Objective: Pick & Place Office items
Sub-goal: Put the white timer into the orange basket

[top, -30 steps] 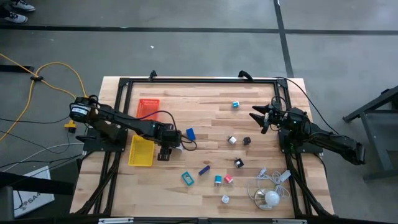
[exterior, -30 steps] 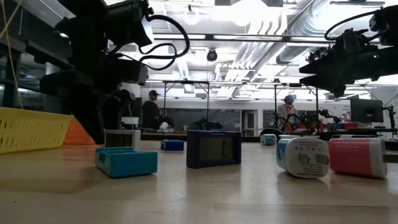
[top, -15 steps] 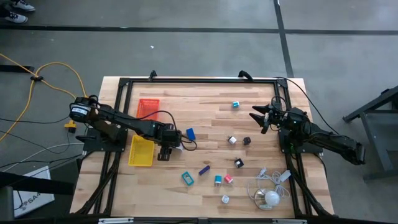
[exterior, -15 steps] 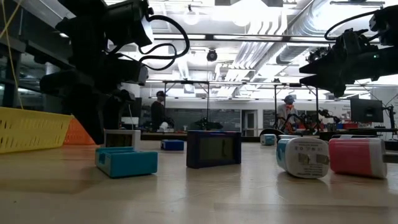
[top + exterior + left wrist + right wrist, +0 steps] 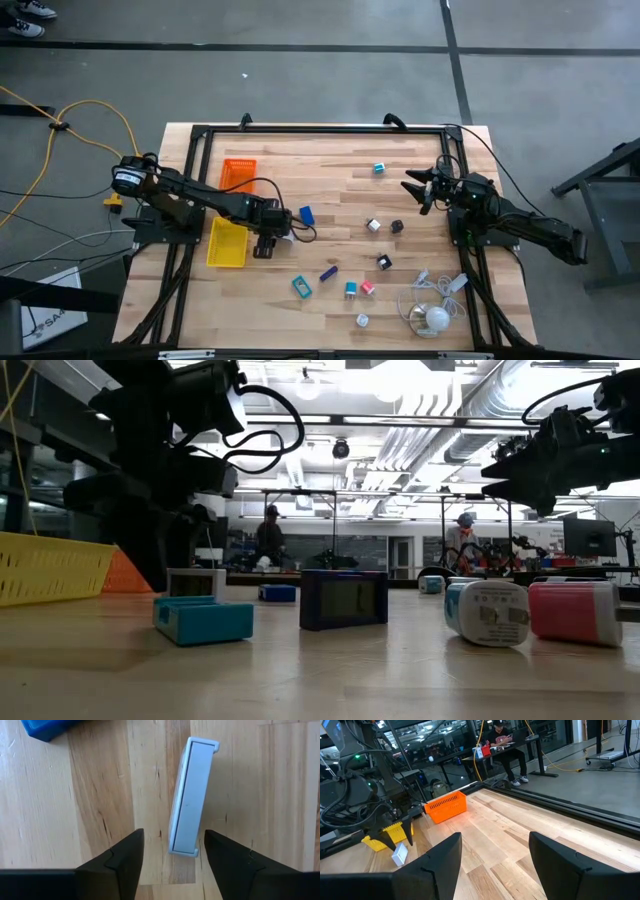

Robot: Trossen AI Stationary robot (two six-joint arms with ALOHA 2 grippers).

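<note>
Pick step in hand: left gripper (image 5: 170,857) jaws apart astride white block (image 5: 192,795) right of yellow basket; closure needed next. Right gripper (image 5: 418,188) parked, jaws apart.

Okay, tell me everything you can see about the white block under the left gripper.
The white block is a slim, pale, plastic-looking slab with small tabs at two corners. It stands on its narrow edge on the wooden table, tilted slightly. The left gripper has its open fingers on either side of the near end, with a gap on each side.
</note>
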